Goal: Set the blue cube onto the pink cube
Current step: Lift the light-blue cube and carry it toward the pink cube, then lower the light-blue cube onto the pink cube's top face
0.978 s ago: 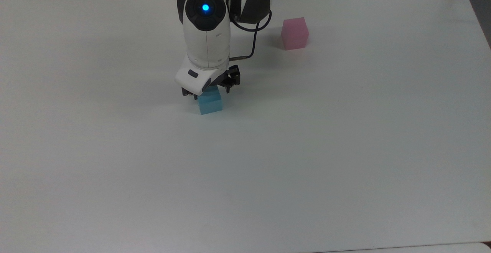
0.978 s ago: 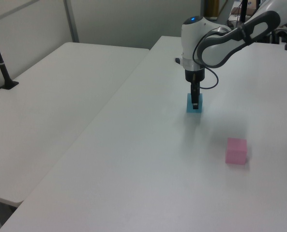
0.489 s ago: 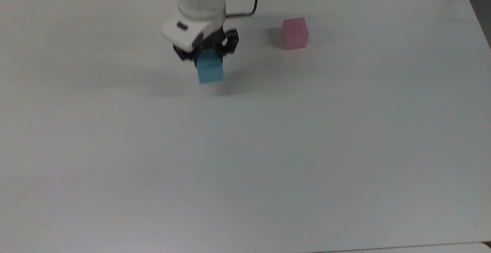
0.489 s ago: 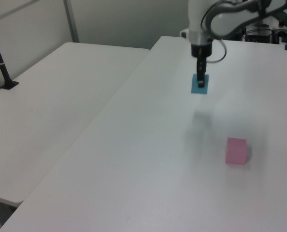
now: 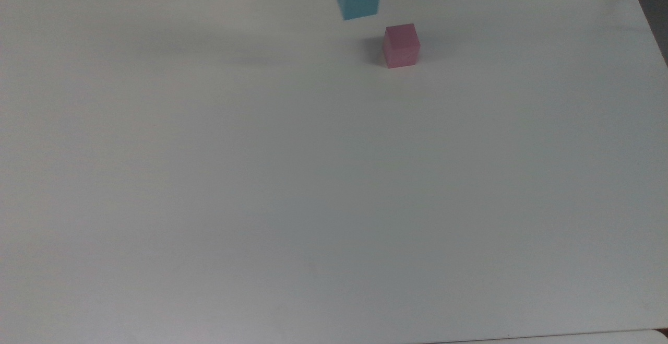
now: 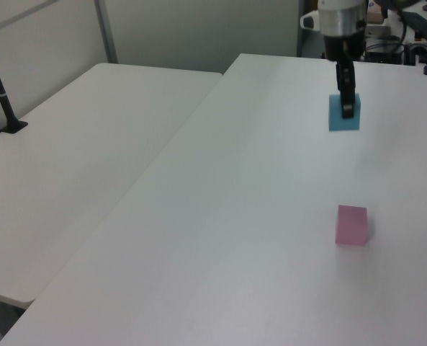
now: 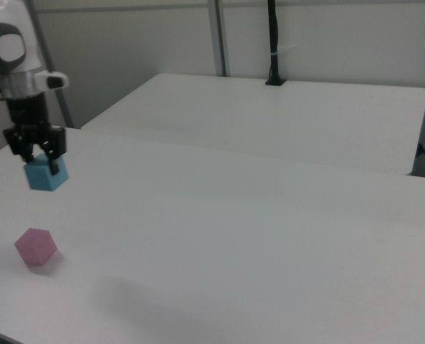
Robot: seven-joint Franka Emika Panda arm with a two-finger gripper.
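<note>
Matt blocks, smooth surface

We see the blue cube [image 6: 343, 115] and pink cube [image 6: 351, 225] as matt and unmarked — the white surface [image 5: 313, 187] smooth, faintly sheened; the hand [image 7: 35, 154] black.

The top view looks steeply down on the white table [image 5: 334, 187] from its near long edge. The left view stands at one end, looking along the table [image 6: 235, 238]; the right view looks across it from a long side, lower. All three share the pink cube [image 5: 401, 45] [image 6: 351, 225] [image 7: 36, 247].
</note>
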